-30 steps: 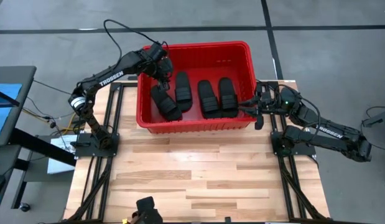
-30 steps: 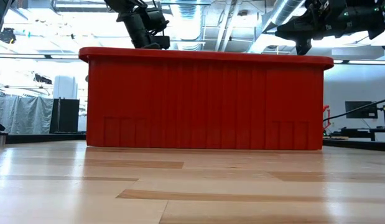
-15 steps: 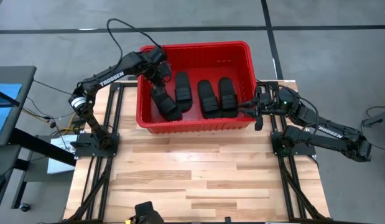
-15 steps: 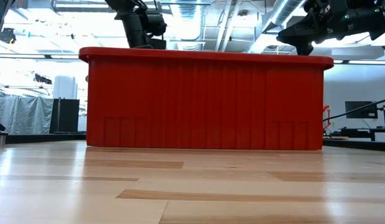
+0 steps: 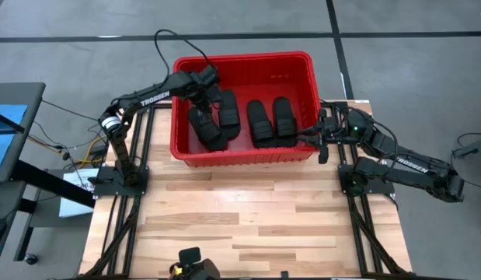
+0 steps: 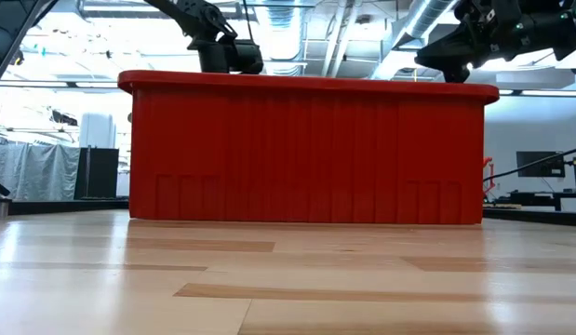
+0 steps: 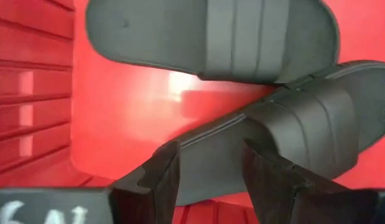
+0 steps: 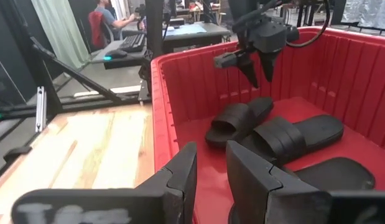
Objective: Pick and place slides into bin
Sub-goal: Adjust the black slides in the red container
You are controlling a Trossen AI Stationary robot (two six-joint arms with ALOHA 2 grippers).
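The red bin [image 5: 244,58] stands at the table's far edge; its near wall fills the low view [image 6: 306,149]. Four black slides lie on its bottom: one [image 5: 205,128] at the left, one [image 5: 227,111] beside it, and two [image 5: 258,122] [image 5: 284,118] at the right. My left gripper [image 5: 211,92] hangs inside the bin above the two left slides [image 7: 211,34] [image 7: 292,137], open and empty [image 7: 211,168]. My right gripper [image 5: 308,134] is over the bin's right rim, open with a narrow gap and empty [image 8: 211,165].
Bare wooden table top [image 5: 248,218] lies on the near side of the bin. The arm bases stand at the table's left [image 5: 120,179] and right [image 5: 364,183] edges. People sit at desks in the room beyond [image 8: 108,18].
My left gripper has come down a little, staying over the bin's left part, as its arm has swung over. The four slides lie where they were.
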